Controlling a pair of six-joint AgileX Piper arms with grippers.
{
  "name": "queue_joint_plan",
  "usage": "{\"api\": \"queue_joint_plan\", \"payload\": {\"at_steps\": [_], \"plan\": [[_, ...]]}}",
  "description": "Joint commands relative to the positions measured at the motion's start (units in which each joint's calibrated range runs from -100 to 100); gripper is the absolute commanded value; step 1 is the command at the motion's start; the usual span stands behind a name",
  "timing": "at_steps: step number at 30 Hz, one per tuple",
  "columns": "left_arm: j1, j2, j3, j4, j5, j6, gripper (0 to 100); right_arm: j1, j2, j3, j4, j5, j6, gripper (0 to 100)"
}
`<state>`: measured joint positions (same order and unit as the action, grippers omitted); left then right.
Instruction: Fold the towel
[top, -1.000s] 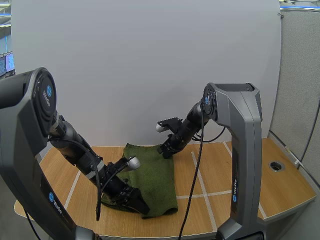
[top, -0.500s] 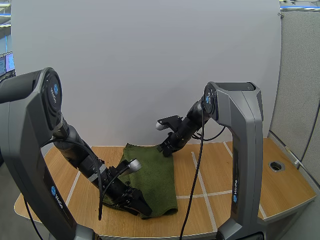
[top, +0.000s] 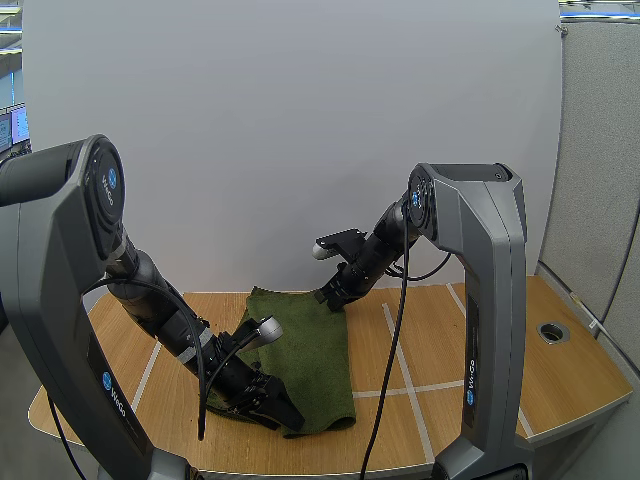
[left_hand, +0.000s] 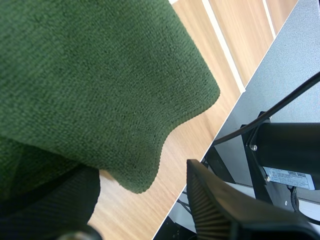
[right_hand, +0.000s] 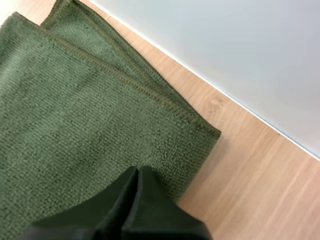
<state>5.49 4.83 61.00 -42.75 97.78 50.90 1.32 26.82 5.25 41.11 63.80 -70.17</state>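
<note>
The green towel (top: 305, 350) lies mid-tabletop (top: 480, 340), already doubled, with stacked hems showing at its far right corner. My right pincer (right_hand: 136, 172) has its fingers together in one wedge, tip down on the cloth just inside that corner, pinning it, I think. My left pincer (top: 282, 412) sits at the near edge, fingers apart and nothing pinched, a near corner lying between them. I judge another fold is being set up. The left must close on that edge, then carry it toward the far side.
</note>
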Motion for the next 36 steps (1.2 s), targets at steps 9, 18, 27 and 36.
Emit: {"api": "queue_joint_plan", "payload": {"at_steps": [9,18,27,36], "plan": [[-0.22,0.2,-0.3,-0.8,1.5,0.7,81,-0.3,1.4,0.4,0.2,-1.5,-0.3,0],[-0.22,0.2,-0.2,-2.4,1.0,2.5,74,-0.3,1.4,0.4,0.2,-1.5,-0.3,0],[-0.22,0.2,-0.2,-2.4,0.6,2.6,19,-0.3,1.4,0.4,0.2,-1.2,-0.3,0],[-0.22,0.2,-1.1,-1.3,2.2,3.3,0,-0.3,1.4,0.4,0.2,-1.2,-0.3,0]]}}
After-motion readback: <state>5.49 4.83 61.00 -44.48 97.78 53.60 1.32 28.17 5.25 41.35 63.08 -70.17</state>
